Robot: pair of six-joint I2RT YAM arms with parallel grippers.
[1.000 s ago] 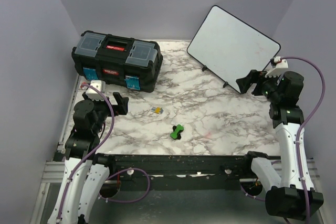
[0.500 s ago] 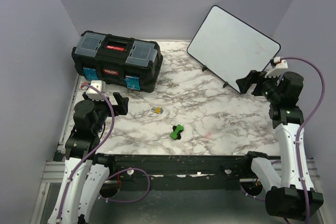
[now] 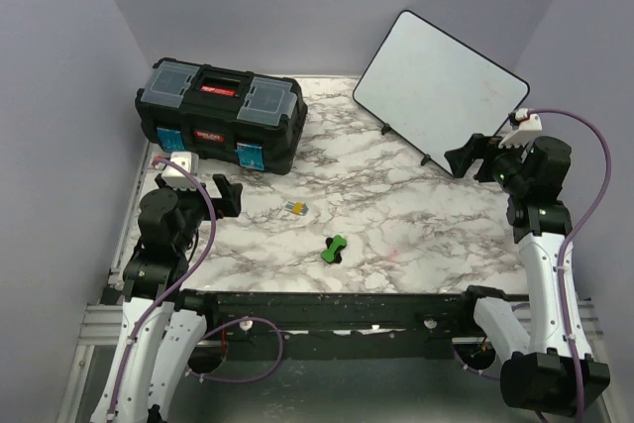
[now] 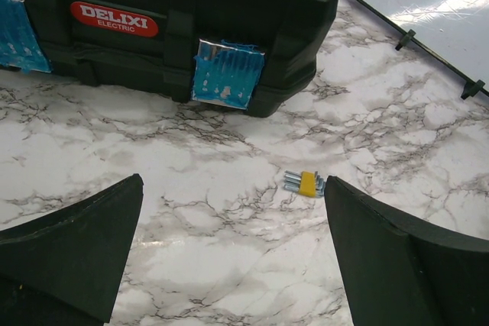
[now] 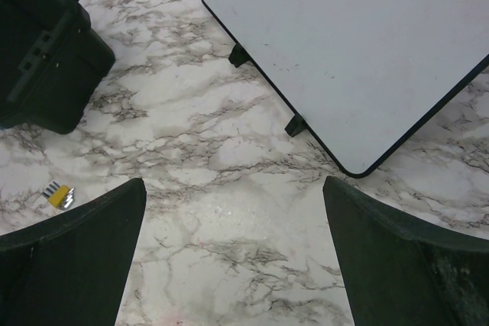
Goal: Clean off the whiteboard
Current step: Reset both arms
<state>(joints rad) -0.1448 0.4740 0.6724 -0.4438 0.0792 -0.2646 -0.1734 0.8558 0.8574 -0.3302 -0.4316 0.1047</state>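
Observation:
The whiteboard [image 3: 441, 91] stands tilted at the back right of the marble table on small black feet; its face looks white, with only faint marks and no clear lettering. It also shows in the right wrist view [image 5: 359, 51] and, as a corner, in the left wrist view [image 4: 435, 5]. My right gripper [image 3: 474, 158] is open and empty, held in the air just in front of the board's near right corner. My left gripper [image 3: 228, 195] is open and empty, held in the air over the table's left side, near the toolbox.
A black toolbox [image 3: 220, 114] with blue latches sits at the back left. A small yellow hex-key set [image 3: 296, 209] and a green object [image 3: 334, 249] lie on the table [image 3: 396, 215]. Purple walls close in the back and sides.

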